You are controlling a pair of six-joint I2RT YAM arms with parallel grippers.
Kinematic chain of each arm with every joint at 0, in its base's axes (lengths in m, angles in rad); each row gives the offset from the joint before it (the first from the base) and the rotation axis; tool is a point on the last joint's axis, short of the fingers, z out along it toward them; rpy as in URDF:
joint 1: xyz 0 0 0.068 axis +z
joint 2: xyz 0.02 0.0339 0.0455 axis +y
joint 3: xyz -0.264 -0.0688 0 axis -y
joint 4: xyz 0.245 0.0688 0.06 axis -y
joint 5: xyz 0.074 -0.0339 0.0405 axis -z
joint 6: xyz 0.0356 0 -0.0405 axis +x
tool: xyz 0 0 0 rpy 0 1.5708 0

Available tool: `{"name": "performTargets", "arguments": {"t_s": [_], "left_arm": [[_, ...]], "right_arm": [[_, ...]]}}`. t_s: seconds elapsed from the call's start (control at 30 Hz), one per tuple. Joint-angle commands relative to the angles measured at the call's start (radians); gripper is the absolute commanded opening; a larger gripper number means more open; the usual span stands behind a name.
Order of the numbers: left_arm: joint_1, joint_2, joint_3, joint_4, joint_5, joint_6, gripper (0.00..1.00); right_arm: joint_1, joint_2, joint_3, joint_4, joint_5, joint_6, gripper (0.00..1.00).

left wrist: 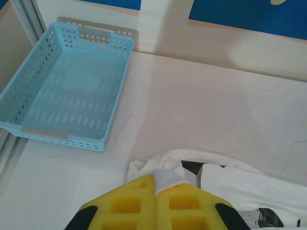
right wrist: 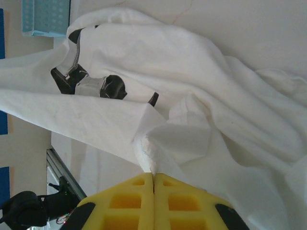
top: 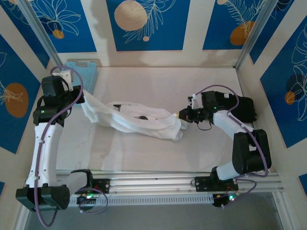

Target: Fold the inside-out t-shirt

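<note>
**White t-shirt stretched between two closed grippers**

The t-shirt (top: 136, 120) lies bunched in a long band on the table (top: 144, 151), starting just right of the blue basket (top: 82, 73) and running away from it. A dark and grey patch (right wrist: 91, 87) shows between its folds; any writing there is too blurred to read. The left gripper (top: 81, 103), at the end nearest the basket, has its yellow pads (left wrist: 129, 206) pressed together on a small fold of cloth. The right gripper (top: 183, 115), at the end far from the basket, pinches a fold in the same way. Nothing stands between the basket and the shirt.
</note>
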Motion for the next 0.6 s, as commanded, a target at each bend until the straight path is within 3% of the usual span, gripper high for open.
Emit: {"name": "performTargets", "arguments": {"t_s": [0.0,0.27,0.57], "left_arm": [[0.020,-0.016,0.038,0.035,0.043,-0.021,0.00],[0.046,-0.038,0.285,0.071,0.083,-0.126,0.00],[0.085,0.095,0.700,0.016,0.079,-0.160,0.00]], "right_arm": [[-0.071,-0.127,0.021,0.047,-0.082,0.022,0.03],[-0.261,-0.420,0.311,-0.044,-0.089,0.050,0.00],[-0.362,-0.450,0.634,-0.083,-0.058,0.057,0.00]]}}
